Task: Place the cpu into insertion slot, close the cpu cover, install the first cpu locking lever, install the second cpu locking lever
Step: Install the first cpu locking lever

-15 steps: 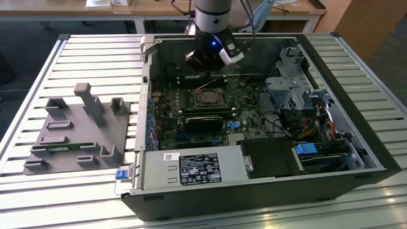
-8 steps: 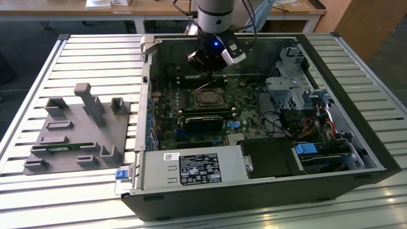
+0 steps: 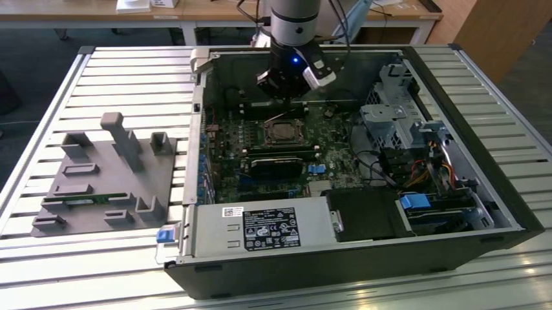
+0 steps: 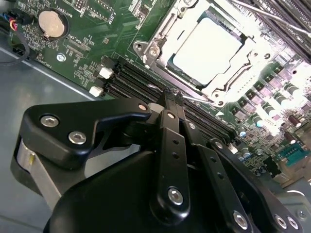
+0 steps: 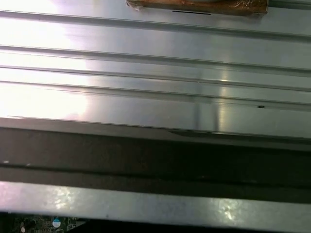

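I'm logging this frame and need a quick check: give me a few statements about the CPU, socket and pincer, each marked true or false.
1. The cpu sits in the slot. True.
2. The cover lies down around the cpu. True, as far as the second wrist view shows.
3. The pincer holds the cpu. False: the cpu lies in the slot, apart from the pincer.
4. The arm hangs over the grey fixture. False: it is over the open case, near the slot.
5. A coin cell sits on the green board. True.
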Tool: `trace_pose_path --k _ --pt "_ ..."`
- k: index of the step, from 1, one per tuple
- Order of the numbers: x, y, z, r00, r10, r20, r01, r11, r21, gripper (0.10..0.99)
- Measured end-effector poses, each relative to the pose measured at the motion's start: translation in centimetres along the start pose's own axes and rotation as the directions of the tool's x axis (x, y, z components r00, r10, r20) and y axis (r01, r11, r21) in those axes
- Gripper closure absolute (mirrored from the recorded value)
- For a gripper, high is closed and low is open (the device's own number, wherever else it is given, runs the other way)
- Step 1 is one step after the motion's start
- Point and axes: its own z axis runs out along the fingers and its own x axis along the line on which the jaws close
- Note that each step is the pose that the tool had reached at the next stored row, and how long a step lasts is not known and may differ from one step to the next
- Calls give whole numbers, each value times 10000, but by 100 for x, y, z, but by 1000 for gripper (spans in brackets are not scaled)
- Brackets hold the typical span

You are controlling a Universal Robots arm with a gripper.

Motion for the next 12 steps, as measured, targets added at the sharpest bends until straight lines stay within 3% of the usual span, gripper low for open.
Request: trace_pose_path --k 12 --pt "-72 3 81 10000 1 -31 -1 10000 10 980"
